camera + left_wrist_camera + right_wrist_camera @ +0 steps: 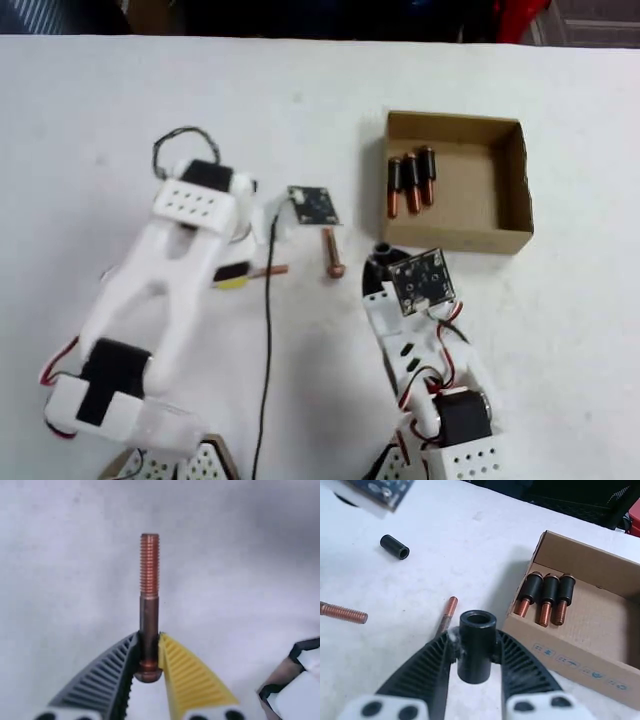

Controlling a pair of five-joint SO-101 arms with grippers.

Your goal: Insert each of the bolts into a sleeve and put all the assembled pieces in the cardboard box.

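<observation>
Copper bolt (149, 605) is pinched at its head end by the left pincer (149, 637), threads poking out toward 3 o'clock in the overhead view. Right pincer (475, 639) is clamped on a black sleeve (476, 650), open end exposed. I'd tilt one so threads and bore share a line, then push slowly. Cardboard box (505, 215), three finished pieces (410, 182) inside, sits at 1 o'clock from the sleeve.

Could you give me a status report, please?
Left gripper shut on bolt. Right gripper shut on sleeve. Three assemblies in cardboard box. Loose bolt nearby.
</observation>
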